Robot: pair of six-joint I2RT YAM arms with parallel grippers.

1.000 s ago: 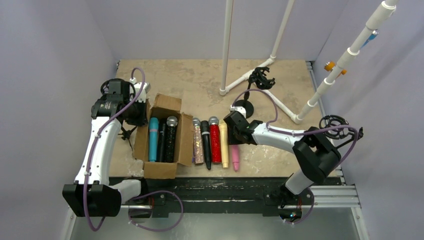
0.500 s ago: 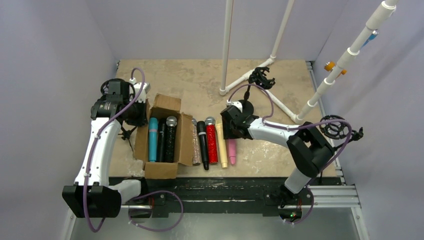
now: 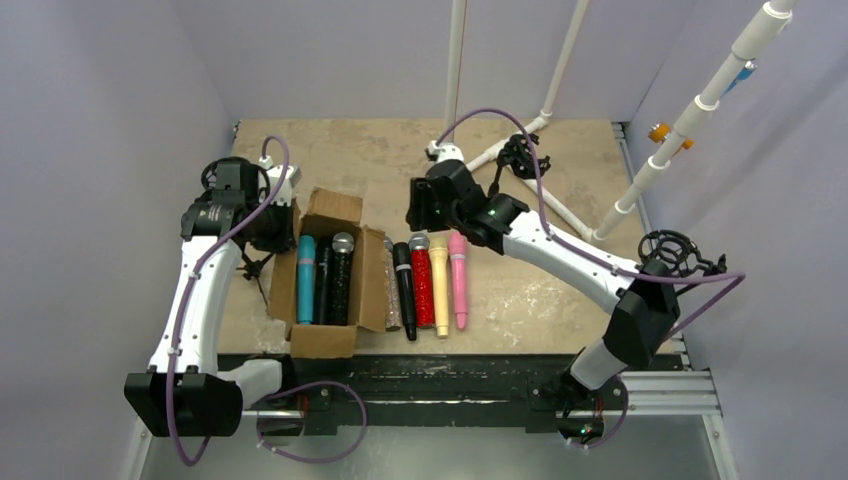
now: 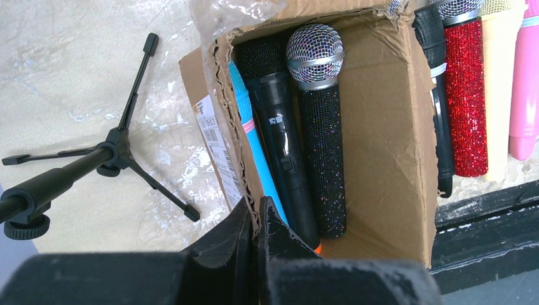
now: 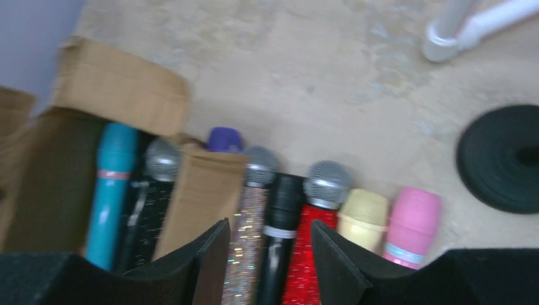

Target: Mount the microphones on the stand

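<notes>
Three microphones lie in the cardboard box (image 3: 372,285): light blue (image 3: 306,278), black (image 4: 279,127) and black glitter (image 4: 321,140). My left gripper (image 4: 255,216) is shut on the box's torn left wall. On the table beside the box lie silver glitter (image 5: 251,216), black (image 3: 405,290), red glitter (image 3: 423,285), cream (image 3: 440,285) and pink (image 3: 458,275) microphones, with a purple head (image 5: 224,138) behind the flap. My right gripper (image 5: 267,225) hovers open and empty over their heads. The white pipe stand (image 3: 455,90) rises at the back.
Black shock mounts sit at the stand's foot (image 3: 522,155) and at the right table edge (image 3: 672,250). A small black tripod (image 4: 117,152) lies left of the box. A black round base (image 5: 502,159) rests near the pipe foot (image 5: 448,32).
The right arm swung from the near right to the far side of the row, its jaws widening. The pink microphone slid away from the front edge, level with the others. The left arm stayed still.
</notes>
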